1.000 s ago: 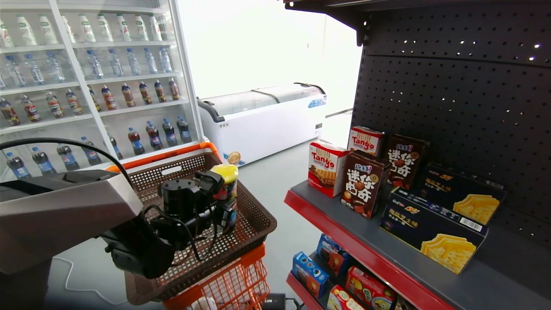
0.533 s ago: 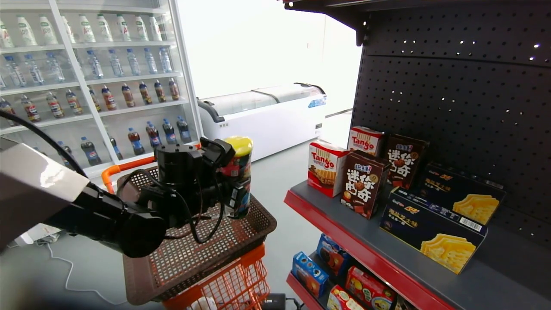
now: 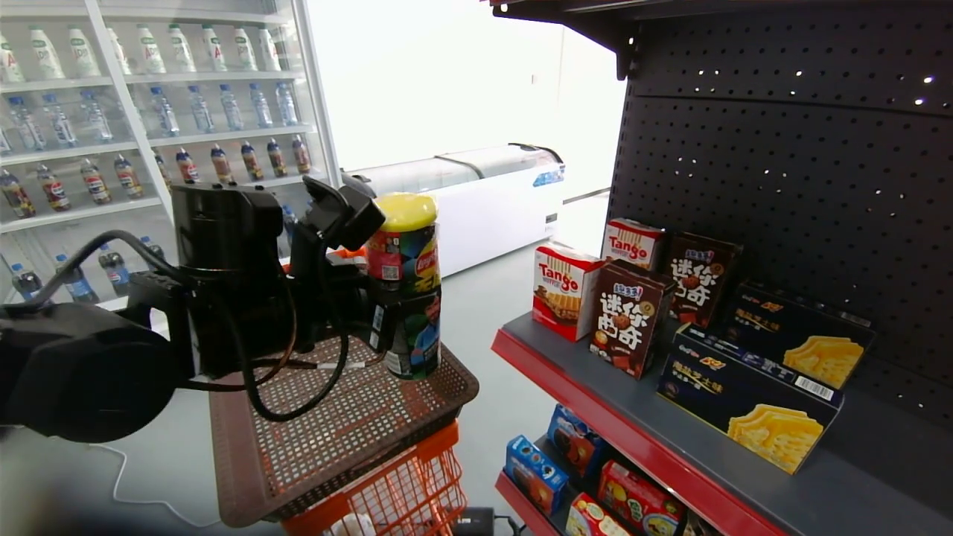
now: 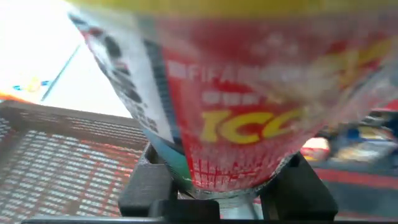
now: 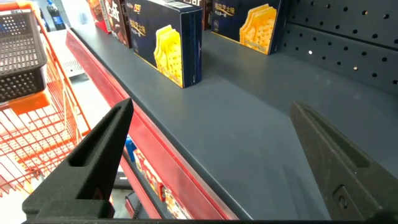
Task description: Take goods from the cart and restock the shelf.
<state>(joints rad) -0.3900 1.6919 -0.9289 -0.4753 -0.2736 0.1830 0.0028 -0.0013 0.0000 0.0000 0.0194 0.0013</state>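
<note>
A tall snack canister (image 3: 408,257) with a yellow lid and a red and green label hangs upright above the cart's brown mesh basket (image 3: 350,439). My left gripper (image 3: 383,286) is shut on its side. In the left wrist view the canister (image 4: 236,118) sits between the two black fingers (image 4: 144,186). The grey shelf (image 3: 551,350) with a red front edge stands to the right of the cart. My right gripper (image 5: 214,168) is open above a bare stretch of that shelf (image 5: 249,118), nothing between its fingers.
Red wafer boxes (image 3: 563,289), brown biscuit boxes (image 3: 629,316) and dark blue cracker boxes (image 3: 748,406) stand on the shelf. More packs fill the lower shelf (image 3: 588,476). A drinks fridge (image 3: 149,149) and a chest freezer (image 3: 461,201) stand behind the cart.
My left arm has lifted the canister up out of the basket and carried it a little to the right, toward the shelf. The goods on the shelf have not moved.
</note>
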